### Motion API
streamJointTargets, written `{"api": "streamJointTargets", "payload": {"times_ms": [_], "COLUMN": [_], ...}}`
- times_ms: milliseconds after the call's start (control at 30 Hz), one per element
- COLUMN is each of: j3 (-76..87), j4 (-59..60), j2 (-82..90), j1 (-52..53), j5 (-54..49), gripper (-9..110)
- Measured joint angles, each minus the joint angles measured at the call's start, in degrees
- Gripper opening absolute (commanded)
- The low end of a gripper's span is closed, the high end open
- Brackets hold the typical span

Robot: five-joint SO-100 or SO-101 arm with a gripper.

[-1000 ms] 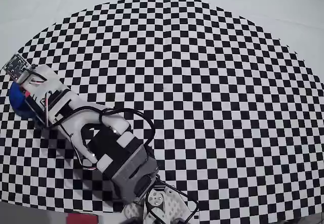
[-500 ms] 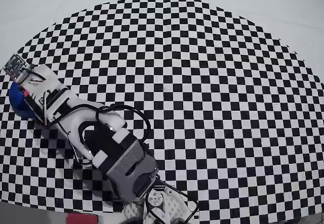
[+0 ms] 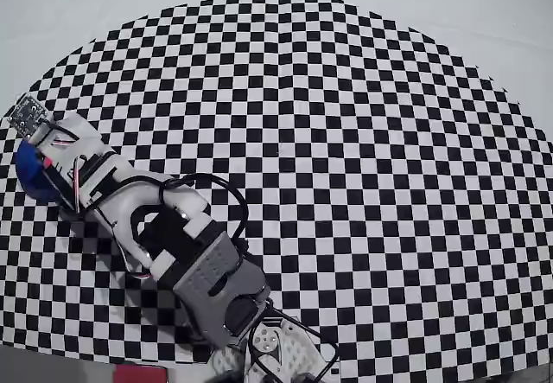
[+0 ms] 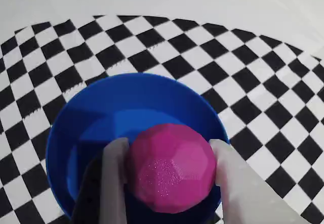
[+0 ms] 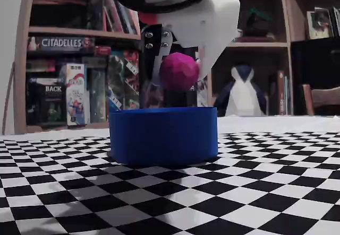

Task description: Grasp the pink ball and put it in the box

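Elbow now lower; end effector (image 4: 167, 155) pinching pink ball (image 4: 171, 168) seemingly just above box (image 4: 66, 138) rim

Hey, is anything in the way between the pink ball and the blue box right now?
Nothing visible. The pincer holds the ball directly above the open box. In the fixed view the ball hangs clear above the rim, with only open air between them.

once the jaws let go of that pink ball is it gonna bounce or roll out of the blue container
Probably not. The pink ball looks hard and faceted, so it would roll freely on a flat surface. Here it hangs just above the round blue container, well inside the rim, so the drop is short and the raised wall should likely stop it.
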Motion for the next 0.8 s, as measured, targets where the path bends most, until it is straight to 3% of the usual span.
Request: {"api": "streamJointTargets", "payload": {"times_ms": [800], "j3": [-2.0], "j4": [0.0], "j2": [-3.3], "j1": [-0.6], "j5": [0.0], "gripper": [0]}}
